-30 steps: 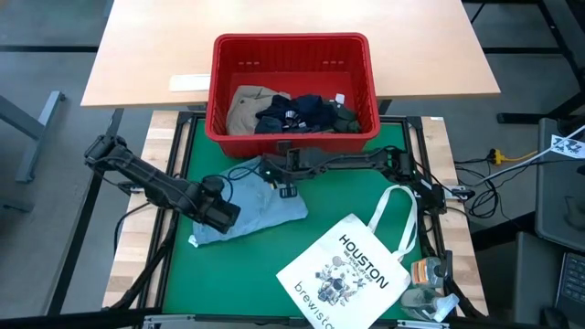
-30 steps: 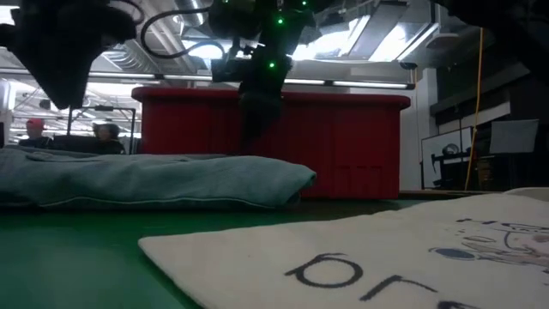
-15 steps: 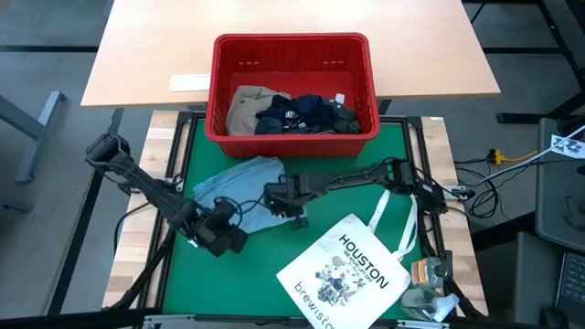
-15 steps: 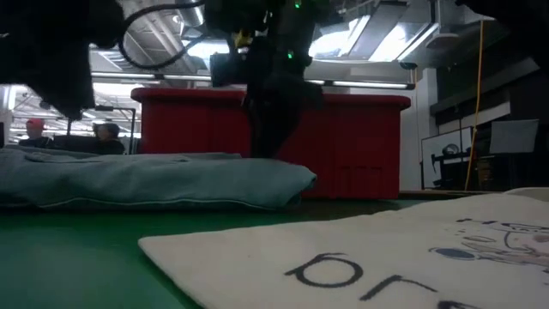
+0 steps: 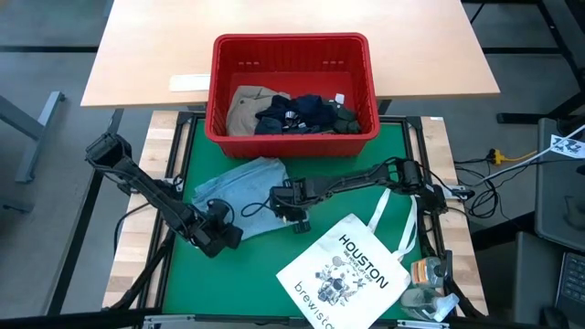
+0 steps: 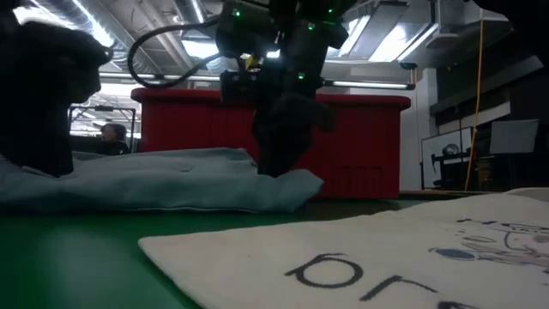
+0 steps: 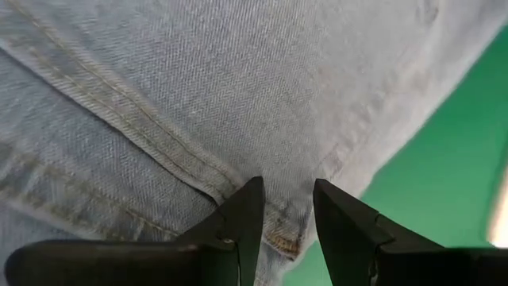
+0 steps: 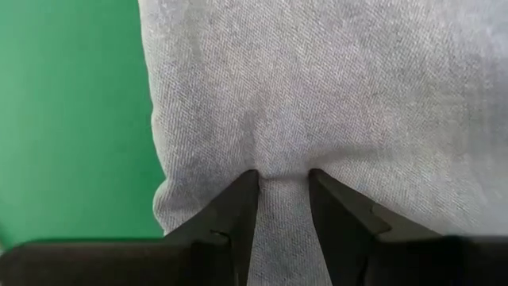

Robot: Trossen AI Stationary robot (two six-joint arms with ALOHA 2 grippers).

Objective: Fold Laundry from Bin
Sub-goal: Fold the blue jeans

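Denim garment under two part-open grippers on green mat; bin behind.

Nearest: white tote (image 5: pixel 345 272), flat at the mat's near right corner, just beside the denim (image 5: pixel 239 187). Denim lies mid-mat, near edge rumpled. Left gripper (image 7: pixel 286 208) is part open at its hemmed near-left edge, not yet closed; right gripper (image 8: pixel 282 200) is part open on the cloth near its right edge likewise. Bare green mat (image 5: pixel 174 274) lies open near-left and right of the denim. Farthest: red bin (image 5: pixel 292 50) at the mat's far edge, holding khaki, navy and dark green laundry (image 5: pixel 292 111).
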